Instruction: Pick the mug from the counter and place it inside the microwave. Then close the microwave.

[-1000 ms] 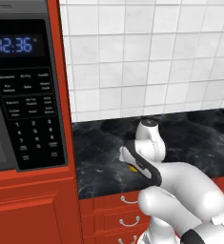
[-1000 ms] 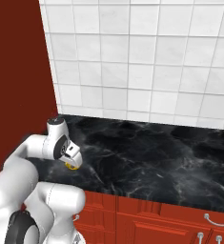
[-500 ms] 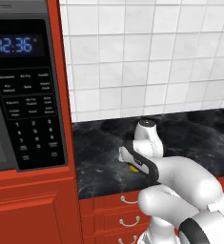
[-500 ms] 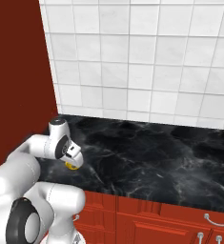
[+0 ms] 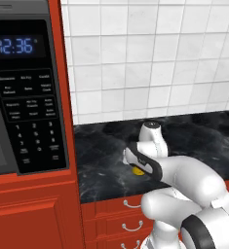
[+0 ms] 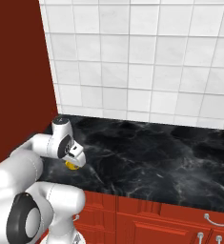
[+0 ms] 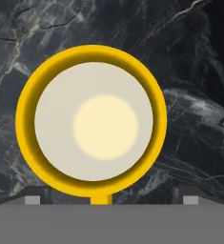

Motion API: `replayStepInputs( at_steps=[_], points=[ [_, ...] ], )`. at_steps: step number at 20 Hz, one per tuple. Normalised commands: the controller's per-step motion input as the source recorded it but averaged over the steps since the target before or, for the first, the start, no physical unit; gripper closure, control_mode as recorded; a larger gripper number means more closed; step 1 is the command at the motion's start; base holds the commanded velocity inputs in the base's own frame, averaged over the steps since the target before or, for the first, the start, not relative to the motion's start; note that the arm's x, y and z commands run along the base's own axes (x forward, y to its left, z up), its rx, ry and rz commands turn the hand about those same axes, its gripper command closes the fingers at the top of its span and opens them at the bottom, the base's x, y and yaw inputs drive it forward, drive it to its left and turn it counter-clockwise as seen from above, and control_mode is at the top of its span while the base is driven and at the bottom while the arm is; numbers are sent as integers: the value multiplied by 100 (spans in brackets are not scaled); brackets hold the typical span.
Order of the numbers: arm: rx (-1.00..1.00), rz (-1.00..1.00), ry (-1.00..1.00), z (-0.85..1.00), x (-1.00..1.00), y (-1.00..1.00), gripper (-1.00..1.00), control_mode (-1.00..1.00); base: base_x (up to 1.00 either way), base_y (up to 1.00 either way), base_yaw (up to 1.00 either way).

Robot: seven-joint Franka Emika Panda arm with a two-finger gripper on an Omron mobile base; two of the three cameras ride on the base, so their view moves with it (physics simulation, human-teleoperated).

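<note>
- White square wall tiles [image 5: 150,58] are filling the upper part of both base views, above one black, white-veined counter [image 6: 151,157] that is running across the middle of each frame.
- One microwave [image 5: 23,97] is sitting at the left edge of the left base view, its single keypad panel showing blue clock digits at the upper left; a red cabinet frame [image 5: 62,97] is standing just beside it.
- Red drawers [image 6: 147,219] with silver handles are lining the bottom of the frames: three handles are showing in the left base view, and three at the lower right of the right base view.
- One yellow mug [image 7: 91,120] is standing upright on the counter; in the hand view it is filling the centre of the frame, its pale cream inside facing the camera and a small yellow tab of its handle showing at the bottom centre.
- One gripper [image 7: 108,200] is hanging straight above the mug, jaws spread wide, with two dark fingertips [image 7: 33,195] rising at the bottom left and bottom right of the hand view; they are standing apart from the mug's rim and are grasping nothing.
- In the base views a sliver of yellow is peeking out beneath the white hand, near the counter's front edge.
- Compared with a second ago, the hand has shifted slightly over the mug; the mug, counter and microwave are lying where they were.
</note>
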Motion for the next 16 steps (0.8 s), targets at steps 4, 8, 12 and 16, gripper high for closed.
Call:
replayStepInputs(
  at_steps=[4,8,12,16],
  points=[
    [0,0,0,-6,0,0,-100,-100,0,0,0],
    [0,0,0,-22,0,0,-100,-100,0,0,0],
    [0,0,0,-2,0,0,-100,-100,0,0,0],
    [0,0,0,0,0,3,-100,-100,0,0,0]
  ],
)
